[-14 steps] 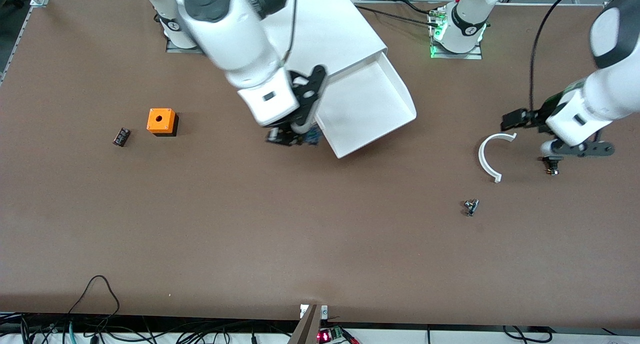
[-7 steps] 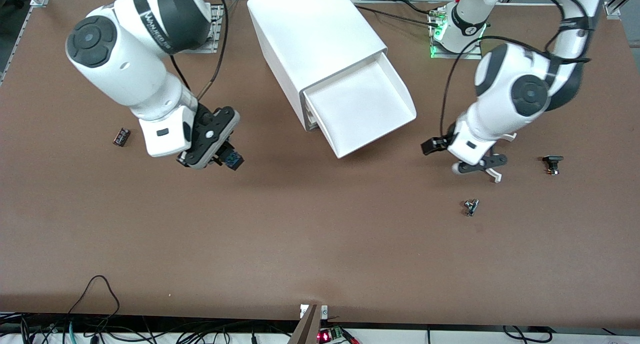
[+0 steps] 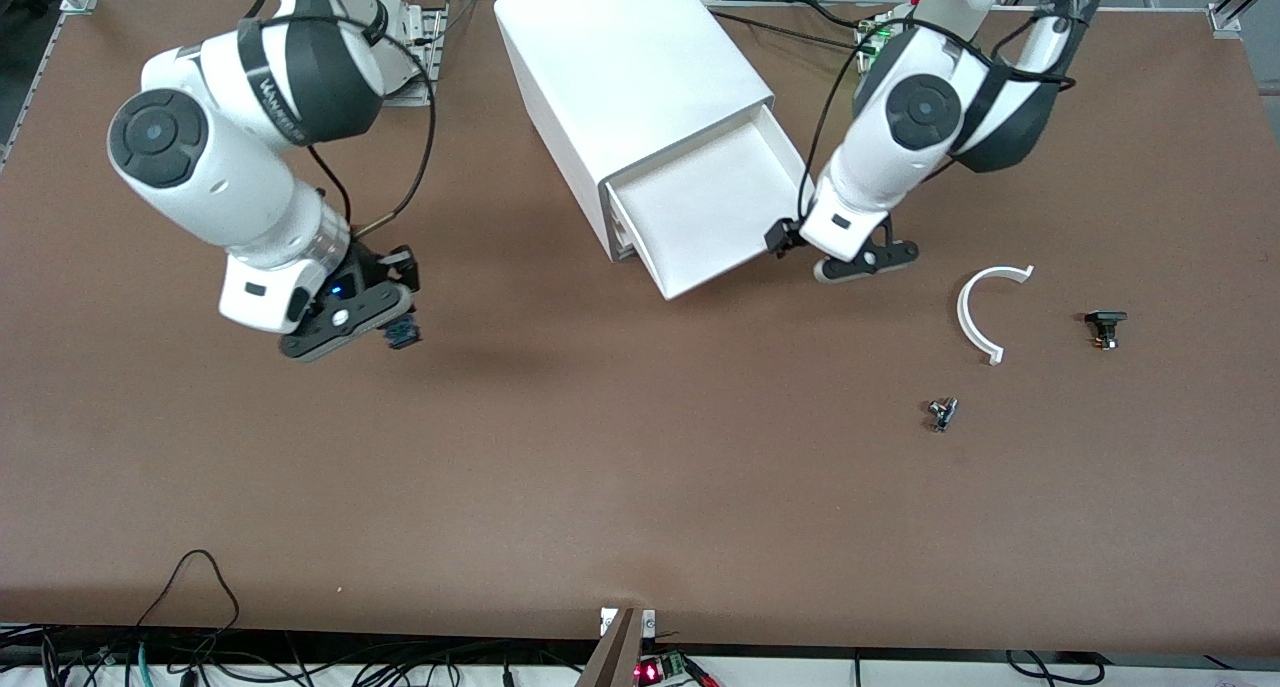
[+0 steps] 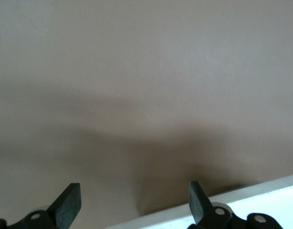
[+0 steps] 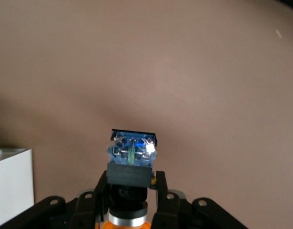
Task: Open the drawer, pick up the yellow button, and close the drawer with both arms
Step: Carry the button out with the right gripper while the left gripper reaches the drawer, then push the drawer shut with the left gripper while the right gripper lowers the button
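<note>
The top drawer (image 3: 715, 207) stands pulled out of the white cabinet (image 3: 630, 77), and its tray looks empty. My right gripper (image 3: 397, 329) is shut on the button (image 3: 402, 333), held over bare table toward the right arm's end. In the right wrist view the button (image 5: 131, 160) shows its blue base outward, its black body between the fingers and its orange cap at the bottom edge, in my right gripper (image 5: 132, 188). My left gripper (image 3: 862, 263) is open and empty at the drawer's front corner. In the left wrist view the drawer's white rim (image 4: 260, 195) shows beside one fingertip of my left gripper.
A white curved piece (image 3: 975, 317) lies toward the left arm's end, with a small black part (image 3: 1103, 324) beside it and a small metal part (image 3: 941, 413) nearer the front camera. The right arm covers the table beneath it.
My right gripper has carried the button away from the cabinet toward the right arm's end. My left gripper has moved from the curved piece to the drawer's front corner. The drawer sits slightly further in.
</note>
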Robot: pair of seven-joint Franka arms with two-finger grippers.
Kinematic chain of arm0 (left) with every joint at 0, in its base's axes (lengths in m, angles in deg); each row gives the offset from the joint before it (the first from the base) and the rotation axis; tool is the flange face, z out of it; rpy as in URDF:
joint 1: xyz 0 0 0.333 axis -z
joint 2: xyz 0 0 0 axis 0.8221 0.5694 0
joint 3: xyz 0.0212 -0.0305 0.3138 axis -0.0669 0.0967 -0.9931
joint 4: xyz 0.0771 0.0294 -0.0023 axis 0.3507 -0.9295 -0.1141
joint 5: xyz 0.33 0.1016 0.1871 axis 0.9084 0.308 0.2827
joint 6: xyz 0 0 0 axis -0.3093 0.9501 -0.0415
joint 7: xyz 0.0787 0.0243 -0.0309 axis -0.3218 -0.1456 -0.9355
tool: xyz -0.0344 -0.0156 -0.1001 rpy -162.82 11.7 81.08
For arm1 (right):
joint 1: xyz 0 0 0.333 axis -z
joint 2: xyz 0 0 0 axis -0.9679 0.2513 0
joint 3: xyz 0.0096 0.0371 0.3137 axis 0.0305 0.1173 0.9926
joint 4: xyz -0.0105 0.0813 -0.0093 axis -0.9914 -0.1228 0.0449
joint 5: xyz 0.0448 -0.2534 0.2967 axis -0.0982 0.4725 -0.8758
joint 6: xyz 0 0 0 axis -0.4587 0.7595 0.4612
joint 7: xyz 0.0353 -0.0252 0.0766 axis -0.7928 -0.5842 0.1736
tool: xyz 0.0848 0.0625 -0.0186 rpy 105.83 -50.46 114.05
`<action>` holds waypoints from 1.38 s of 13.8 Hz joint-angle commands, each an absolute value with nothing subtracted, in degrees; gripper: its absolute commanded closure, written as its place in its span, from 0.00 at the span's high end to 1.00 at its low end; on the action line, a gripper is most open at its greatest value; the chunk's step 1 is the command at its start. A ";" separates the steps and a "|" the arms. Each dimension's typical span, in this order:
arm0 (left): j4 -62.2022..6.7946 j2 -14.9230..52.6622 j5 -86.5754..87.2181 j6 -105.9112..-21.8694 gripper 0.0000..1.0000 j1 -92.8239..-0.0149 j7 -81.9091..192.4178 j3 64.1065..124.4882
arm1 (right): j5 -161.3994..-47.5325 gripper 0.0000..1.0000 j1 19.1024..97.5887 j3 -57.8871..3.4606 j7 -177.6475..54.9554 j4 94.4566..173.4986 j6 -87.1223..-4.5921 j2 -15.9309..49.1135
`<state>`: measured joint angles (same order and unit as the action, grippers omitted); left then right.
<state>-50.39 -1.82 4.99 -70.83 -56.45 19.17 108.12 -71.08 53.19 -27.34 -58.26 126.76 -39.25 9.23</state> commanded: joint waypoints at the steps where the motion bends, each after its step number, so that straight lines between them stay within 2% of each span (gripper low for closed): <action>1: -55.77 -7.18 4.30 -72.06 1.00 -57.05 18.46 113.22 | -67.20 0.28 57.68 -26.33 -62.16 132.67 -40.27 7.19; 7: -56.66 -8.77 -3.51 -70.66 1.00 -57.05 14.78 117.44 | -66.04 0.31 66.38 -26.33 -60.06 149.37 -54.32 6.40; 10: -57.19 -9.04 -3.61 -70.48 1.00 -57.14 14.60 122.02 | -66.04 0.31 69.28 -27.38 -59.70 154.03 -56.70 6.40; 13: -57.45 -9.21 -5.09 -70.39 1.00 -57.14 14.60 122.99 | -66.13 0.31 70.69 -30.72 -52.86 159.57 -67.67 7.10; 16: -57.63 -9.30 -5.72 -70.39 1.00 -57.23 15.38 124.93 | -66.13 0.35 70.70 -31.26 -52.67 161.33 -70.50 7.45; 19: -57.45 -9.13 -5.63 -71.18 1.00 -57.75 16.27 124.75 | -66.04 0.38 70.61 -31.34 -51.97 169.75 -87.07 7.54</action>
